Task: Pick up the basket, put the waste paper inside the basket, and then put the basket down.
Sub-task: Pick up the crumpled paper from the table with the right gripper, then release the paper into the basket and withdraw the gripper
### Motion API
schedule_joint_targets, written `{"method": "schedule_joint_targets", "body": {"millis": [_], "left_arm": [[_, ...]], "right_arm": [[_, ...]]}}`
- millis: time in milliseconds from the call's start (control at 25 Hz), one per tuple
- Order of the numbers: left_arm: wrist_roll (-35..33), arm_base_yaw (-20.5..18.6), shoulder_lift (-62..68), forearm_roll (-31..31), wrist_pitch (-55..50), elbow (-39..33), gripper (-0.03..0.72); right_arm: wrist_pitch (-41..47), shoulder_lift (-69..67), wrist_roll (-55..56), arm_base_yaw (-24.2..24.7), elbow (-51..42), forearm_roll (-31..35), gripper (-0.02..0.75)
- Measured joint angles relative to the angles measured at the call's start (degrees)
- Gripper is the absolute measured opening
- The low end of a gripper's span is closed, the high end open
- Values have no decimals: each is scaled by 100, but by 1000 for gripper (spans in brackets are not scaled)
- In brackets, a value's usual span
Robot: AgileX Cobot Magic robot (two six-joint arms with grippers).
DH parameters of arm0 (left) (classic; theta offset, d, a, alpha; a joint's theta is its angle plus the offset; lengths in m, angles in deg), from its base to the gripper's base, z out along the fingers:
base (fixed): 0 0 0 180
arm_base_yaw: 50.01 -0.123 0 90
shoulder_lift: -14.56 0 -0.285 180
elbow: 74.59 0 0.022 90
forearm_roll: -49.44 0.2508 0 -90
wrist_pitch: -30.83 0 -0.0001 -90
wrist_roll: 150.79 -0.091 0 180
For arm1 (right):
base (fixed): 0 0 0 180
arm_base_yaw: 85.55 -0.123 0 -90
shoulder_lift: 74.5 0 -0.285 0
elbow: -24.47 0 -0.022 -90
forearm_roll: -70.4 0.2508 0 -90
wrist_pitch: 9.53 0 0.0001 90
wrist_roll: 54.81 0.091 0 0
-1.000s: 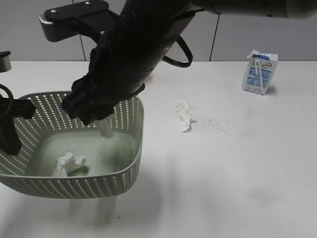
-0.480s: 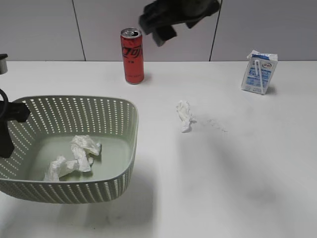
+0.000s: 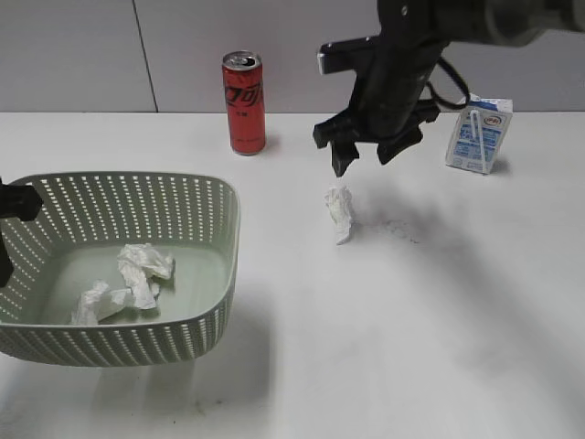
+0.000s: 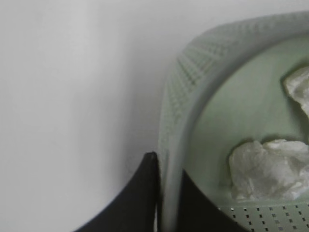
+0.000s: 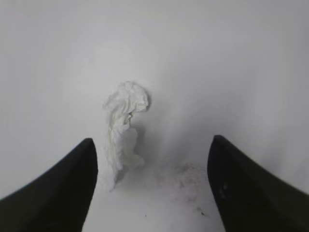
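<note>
The pale green basket point(image 3: 183, 197) is held at the left, tilted a little off the table. My left gripper point(image 4: 166, 179) is shut on the basket's rim point(image 4: 178, 96); in the exterior view it shows only as a dark part at the left edge point(image 3: 11, 206). Two white waste paper wads point(image 3: 137, 270) lie inside the basket, also in the left wrist view point(image 4: 270, 166). A third wad point(image 3: 341, 212) lies on the table mid-scene. My right gripper point(image 3: 364, 151) hovers open just above it, and the wad point(image 5: 123, 125) lies between and ahead of the fingers point(image 5: 152, 164).
A red drink can point(image 3: 244, 102) stands at the back by the wall. A blue-and-white milk carton point(image 3: 479, 133) stands at the back right. Some dark specks mark the table point(image 3: 402, 229) right of the loose wad.
My right arm has left the basket, where a second wad now lies, swung up and right, and come down above the loose wad. The basket has shifted slightly left.
</note>
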Motion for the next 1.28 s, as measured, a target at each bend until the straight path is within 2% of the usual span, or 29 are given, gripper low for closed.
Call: {"method": "schedule_joint_targets", "body": {"millis": [440,520,600,680,760,840,1080,1280], "left_arm": [[0,0,0,12,182,0,6],[0,0,0,12,201,0,6],[0,0,0,12,219,0,6],[0,0,0,12,224,0,6],[0,0,0,7,236,0,6],[0,0,0,7,248,0,6],[0,0,0,7,249,0,6],[0,0,0,7,267,0,6]], "right_arm": [[-406,-959,-144,-9,0,147,496],[-412,-961,-149,-9,0,169,464],[-417,-965,-183,-9,0,180,384],[-388,-965,-207,-9,0,180,255],[-335,-965,-211,-9,20,180,91],[-275,-939,-219,-15,24,187,23],[-179,-218,-406,-71,24,366,5],[-337,984,-2085,-599,24,1020,4]]}}
